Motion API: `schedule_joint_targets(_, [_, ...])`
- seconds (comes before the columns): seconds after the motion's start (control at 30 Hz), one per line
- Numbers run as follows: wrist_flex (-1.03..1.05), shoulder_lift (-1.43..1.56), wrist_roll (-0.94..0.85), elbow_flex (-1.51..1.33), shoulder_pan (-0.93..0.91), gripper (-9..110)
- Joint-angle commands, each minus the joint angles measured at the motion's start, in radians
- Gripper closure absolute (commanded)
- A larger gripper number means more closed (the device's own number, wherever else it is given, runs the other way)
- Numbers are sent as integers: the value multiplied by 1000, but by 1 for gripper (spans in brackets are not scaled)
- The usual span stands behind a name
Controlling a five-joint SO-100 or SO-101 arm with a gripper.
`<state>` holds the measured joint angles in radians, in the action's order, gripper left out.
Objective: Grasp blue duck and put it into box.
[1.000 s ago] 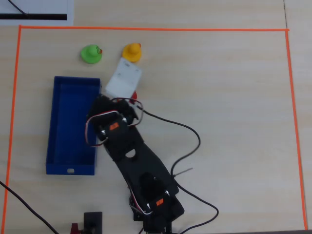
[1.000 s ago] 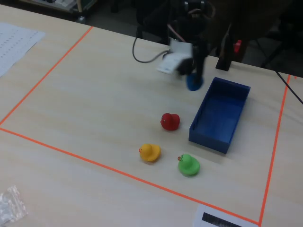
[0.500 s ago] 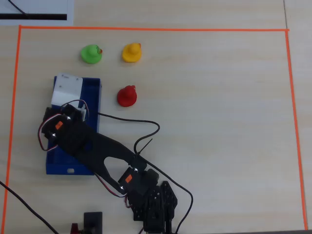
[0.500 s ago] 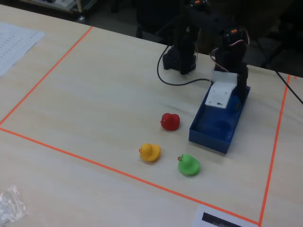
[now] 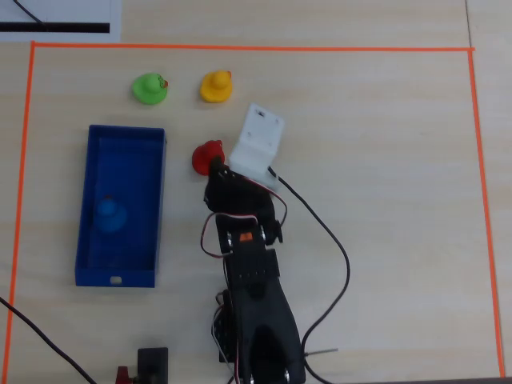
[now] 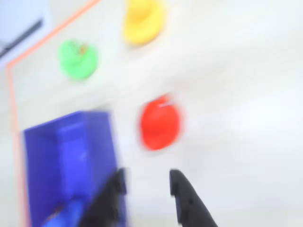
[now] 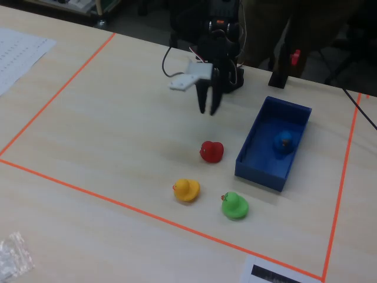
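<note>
Task status: judged essentially done; the blue duck lies inside the box, on its floor, left of centre in the overhead view.
Blue duck, other views: in the fixed view it sits toward the upper half of the box; in the wrist view only a blurred blue shape at the lower left, inside the box, can be made out.
End effector: released and empty; the two fingers hang apart above the surface in the fixed view, with nothing between them. The wrist view shows the same gap.
End effector position: raised, centre of the frame, apart from the box and just above the red duck in the overhead view.
Remaining work: judged to be only clearing the arm away; no further placing appears needed.
Other items: green duck and yellow duck stand side by side near the upper left, outside the box, untouched.
Surface: pale wood-grain top, marked off by an orange tape border; a black cable trails across it right of the arm.
Room: white printed paper at the upper left of the fixed view; dark clutter behind the arm, not identifiable.
Image quality: wrist view heavily blurred.
</note>
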<state>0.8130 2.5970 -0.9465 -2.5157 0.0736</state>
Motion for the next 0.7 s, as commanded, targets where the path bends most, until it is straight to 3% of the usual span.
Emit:
schedule_joint_targets(0.0, [54,436,-80,-267,-29,101])
schedule_joint_targets(0.13, [137,707,-166,-465,-26,101])
schedule_joint_targets(0.3, [230,713,-281,-592,-64,101])
schedule_joint_targets(0.5, [495,715,-336,-594,-67,100])
schedule_joint_targets(0.67, [497,715,-331,-595,-67,100])
